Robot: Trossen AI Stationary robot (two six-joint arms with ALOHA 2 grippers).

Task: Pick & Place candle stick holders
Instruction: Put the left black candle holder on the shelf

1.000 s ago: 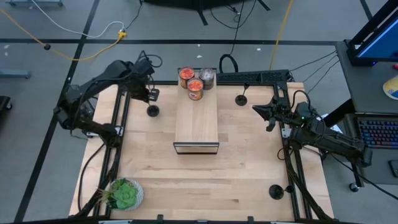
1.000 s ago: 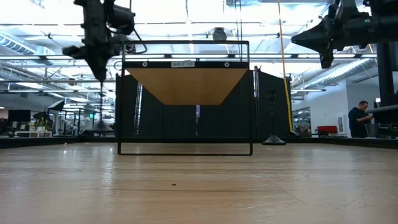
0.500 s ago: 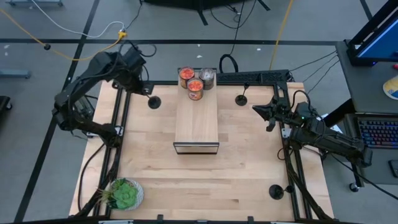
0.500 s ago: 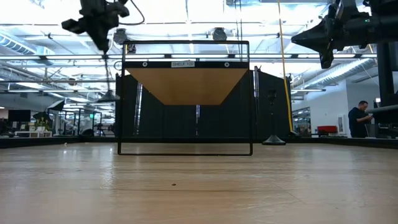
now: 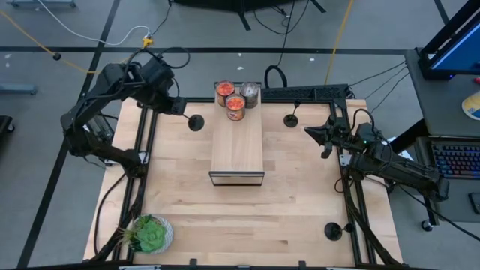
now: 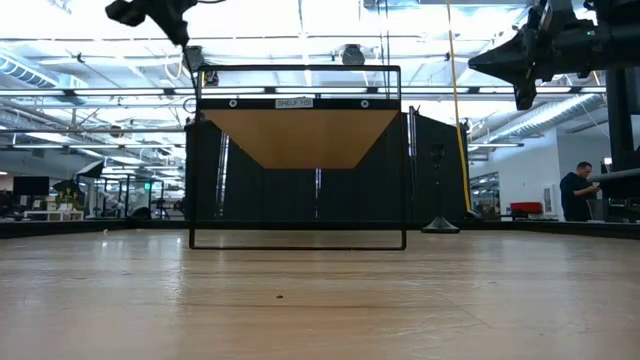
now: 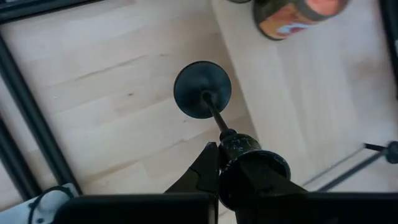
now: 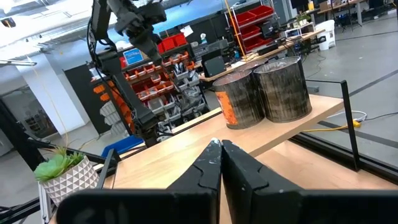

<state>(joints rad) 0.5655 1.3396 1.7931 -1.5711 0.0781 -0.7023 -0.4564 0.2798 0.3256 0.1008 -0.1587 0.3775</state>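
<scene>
My left gripper [image 5: 172,109] is shut on a black candle stick holder [image 5: 196,122] above the table's far left, beside the wooden shelf [image 5: 236,146]. In the left wrist view the holder's round base [image 7: 202,90] shows beyond the fingers. A second holder [image 5: 291,120] stands on its base at the far right. A third [image 5: 332,230] stands near the right front corner. My right gripper [image 5: 315,133] is shut and empty, high above the right side. My left gripper pinches the holder's cup top [image 7: 239,144] between its two fingers, from above. The thin stem [image 7: 214,113] and the base hang below the fingers, slanting toward the shelf. The holder is lifted clear of the table.
Two jars with red-orange contents [image 5: 225,90] [image 5: 236,107] and a silvery jar [image 5: 250,92] stand on the shelf's far end. A potted plant [image 5: 150,234] sits at the near left corner. Black frame rails run along both sides of the table.
My left gripper has gone up with the candle stick holder, which is now lifted well clear of the table. The holder's base has swung a little toward the shelf.
</scene>
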